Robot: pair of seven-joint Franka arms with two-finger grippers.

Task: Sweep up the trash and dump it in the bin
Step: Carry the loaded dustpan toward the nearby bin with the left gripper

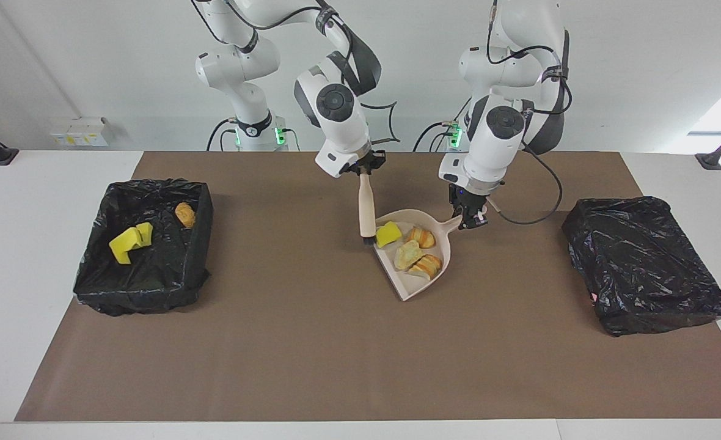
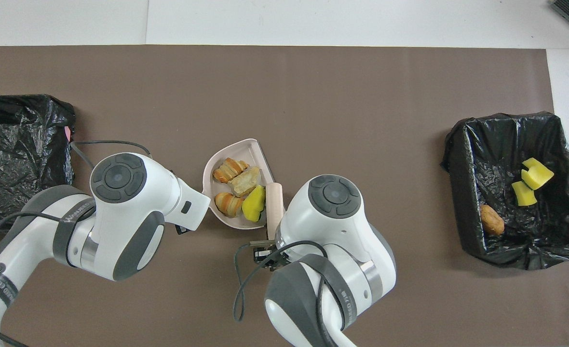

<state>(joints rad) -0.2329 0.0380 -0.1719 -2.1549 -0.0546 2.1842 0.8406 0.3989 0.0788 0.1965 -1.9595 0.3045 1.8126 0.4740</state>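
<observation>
Facing view: right gripper (image 1: 363,168) is clamped on the top of the brush (image 1: 367,208) handle, brush hanging bristles-down at the open lip of the dustpan (image 1: 440,244). Left gripper (image 1: 472,218) is clamped on the dustpan's handle stub.

Trash split two ways. Four pieces sit in the pan: a yellow sponge piece (image 1: 388,233) right by the brush tip, a pale yellow-green piece (image 1: 407,255), and two bread-like lumps (image 1: 425,237). Three more are already in the open bin (image 1: 200,208) at the right arm's end of the table: two yellow sponge pieces (image 1: 129,241) and one tan lump (image 1: 184,214). No loose scraps visible on the mat. Second black bag (image 1: 644,263) at the left arm's end looks closed over.

Handling, my read: scraps are light, soft and springy, so they'll roll or bounce easily. The sponge at the lip is the one most likely to slide out. Don't pinch them; move them via the pan. Hold stays on the pan handle, keep the lip tilted up in transit, tip only once over the bin.
</observation>
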